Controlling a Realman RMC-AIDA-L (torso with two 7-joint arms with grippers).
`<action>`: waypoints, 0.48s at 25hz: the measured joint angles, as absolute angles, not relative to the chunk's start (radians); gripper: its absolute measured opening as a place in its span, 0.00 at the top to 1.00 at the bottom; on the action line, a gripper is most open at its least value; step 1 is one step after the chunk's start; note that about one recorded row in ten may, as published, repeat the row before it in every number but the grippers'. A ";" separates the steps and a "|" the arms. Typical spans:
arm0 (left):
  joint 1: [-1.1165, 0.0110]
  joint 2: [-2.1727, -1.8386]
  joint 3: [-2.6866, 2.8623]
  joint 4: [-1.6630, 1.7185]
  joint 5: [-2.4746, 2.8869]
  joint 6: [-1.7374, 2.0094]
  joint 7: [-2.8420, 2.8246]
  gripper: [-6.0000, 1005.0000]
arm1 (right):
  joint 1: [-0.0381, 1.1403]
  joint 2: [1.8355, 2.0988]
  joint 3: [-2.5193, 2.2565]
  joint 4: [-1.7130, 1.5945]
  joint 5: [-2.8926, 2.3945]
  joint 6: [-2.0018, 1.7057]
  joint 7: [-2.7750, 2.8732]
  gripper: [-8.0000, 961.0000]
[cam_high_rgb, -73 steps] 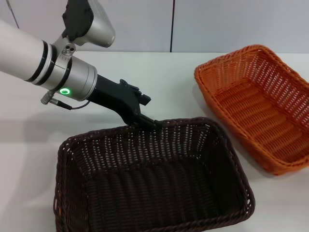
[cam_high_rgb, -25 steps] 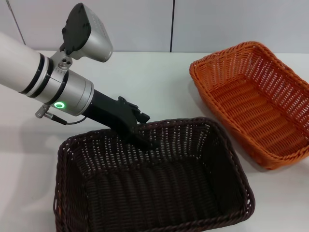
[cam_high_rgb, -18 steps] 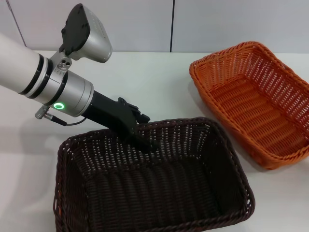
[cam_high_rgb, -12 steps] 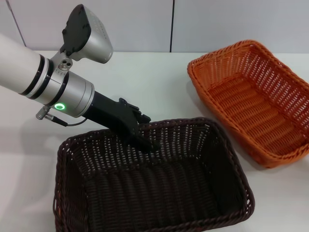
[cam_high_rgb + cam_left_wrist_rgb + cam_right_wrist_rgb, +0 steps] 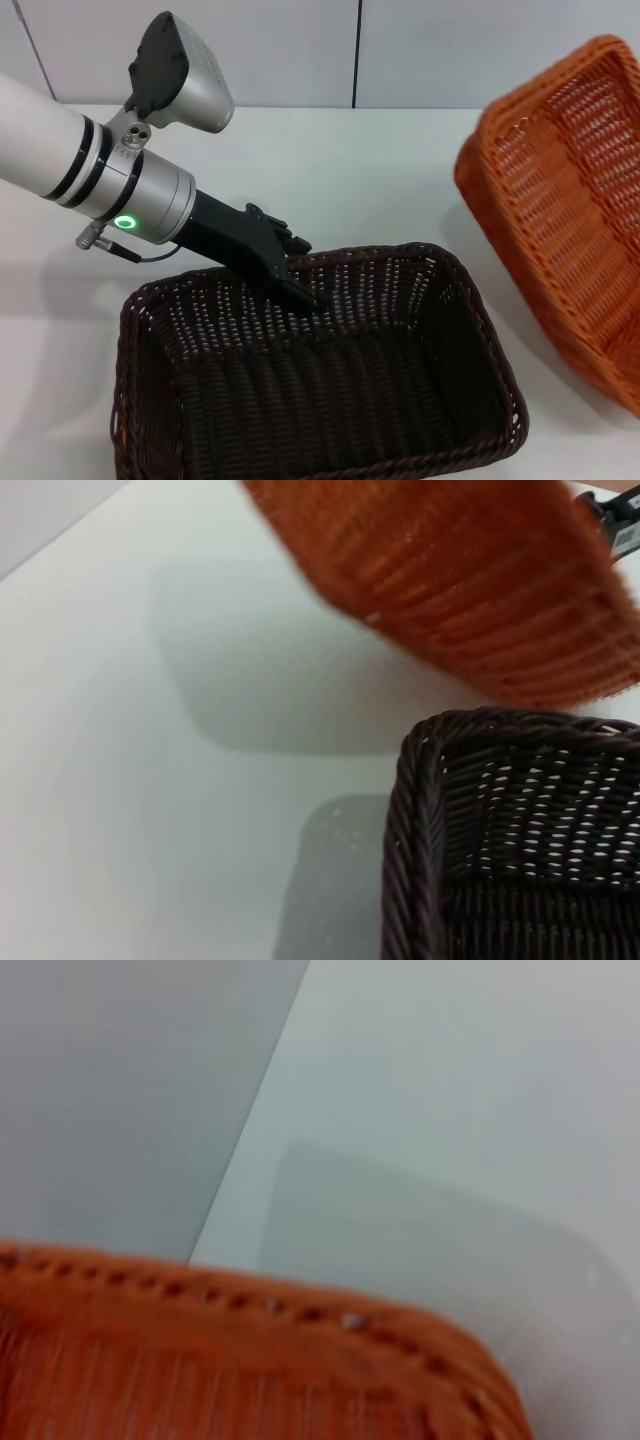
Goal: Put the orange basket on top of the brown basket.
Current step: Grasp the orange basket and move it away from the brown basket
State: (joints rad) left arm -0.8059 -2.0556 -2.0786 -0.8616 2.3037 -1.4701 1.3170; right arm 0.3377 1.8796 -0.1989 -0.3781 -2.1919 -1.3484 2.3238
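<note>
White table (image 5: 380,170) — orange basket (image 5: 570,220) now tilted, lifted

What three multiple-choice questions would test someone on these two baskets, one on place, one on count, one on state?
1. Where is the left gripper?
A. at the brown basket's far rim
B. inside the orange basket
C. off the table

2. How many baskets show?
A. one
B. two
C. three

3. How is the orange basket?
A. flat on the table
B. tilted up
C. nested in the brown basket

Key: 1 A, its tip meets the brown basket rim; 2 B, one brown, one orange; 3 B, the near end is raised, opening facing up and to the right.
</note>
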 joint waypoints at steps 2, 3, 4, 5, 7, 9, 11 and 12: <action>-0.806 -2.056 -2.078 -0.859 2.304 -1.462 1.319 0.17 | 0.324 1.881 -0.175 -0.382 -2.183 -1.344 2.300 0.67; -0.808 -2.056 -2.073 -0.844 2.304 -1.433 1.323 0.17 | 0.320 1.882 -0.165 -0.382 -2.180 -1.343 2.288 0.69; -0.808 -2.057 -2.073 -0.841 2.304 -1.428 1.324 0.17 | 0.317 1.883 -0.155 -0.381 -2.176 -1.343 2.276 0.71; -0.809 -2.057 -2.073 -0.840 2.304 -1.423 1.324 0.17 | 0.314 1.883 -0.149 -0.379 -2.167 -1.343 2.264 0.73; -0.809 -2.057 -2.077 -0.839 2.302 -1.413 1.325 0.17 | 0.303 1.887 -0.143 -0.376 -2.115 -1.345 2.230 0.77; -0.805 -2.057 -2.082 -0.843 2.274 -1.392 1.325 0.17 | 0.294 1.891 -0.143 -0.376 -2.071 -1.352 2.208 0.81; -0.802 -2.057 -2.082 -0.846 2.260 -1.384 1.326 0.17 | 0.289 1.894 -0.142 -0.379 -2.038 -1.362 2.193 0.81; -0.793 -2.057 -2.083 -0.855 2.228 -1.365 1.330 0.17 | 0.289 1.894 -0.142 -0.379 -2.038 -1.362 2.193 0.82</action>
